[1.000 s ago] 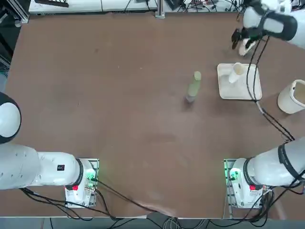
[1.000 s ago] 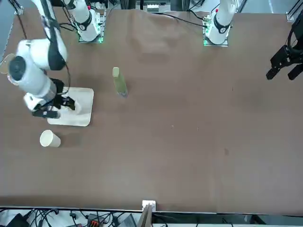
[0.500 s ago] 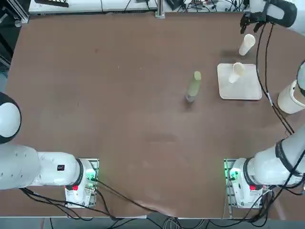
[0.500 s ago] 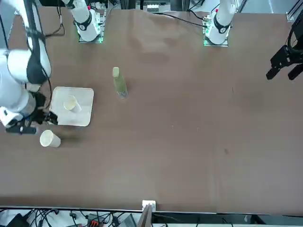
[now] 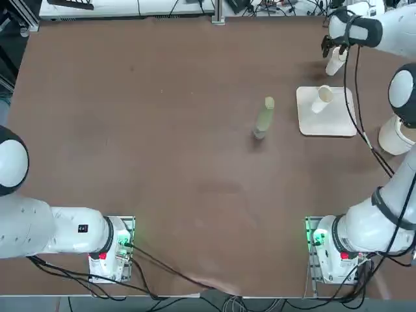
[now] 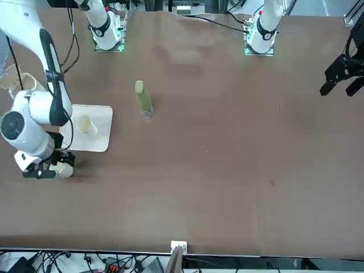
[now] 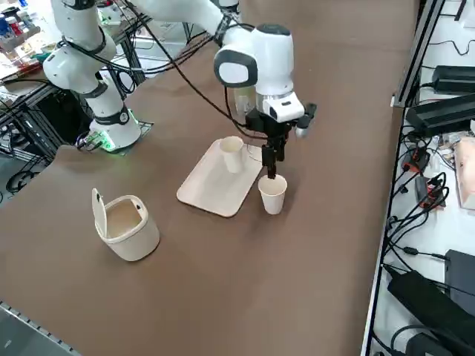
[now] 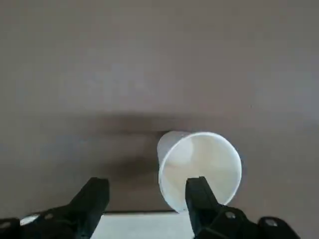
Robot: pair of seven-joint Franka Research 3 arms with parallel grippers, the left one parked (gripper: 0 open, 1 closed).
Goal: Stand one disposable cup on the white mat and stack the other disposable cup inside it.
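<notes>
Right hand (image 8: 147, 181), wide open, empty: one finger (image 8: 199, 201), apparently over the loose cup (image 8: 217, 162), risks tipping it if lowered off-centre

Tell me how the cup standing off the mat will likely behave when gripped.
The cup looks thin-walled and empty, so probably light and easily squashed. Its base is narrower than its rim, so a sideways nudge from the right gripper might tip it.
</notes>
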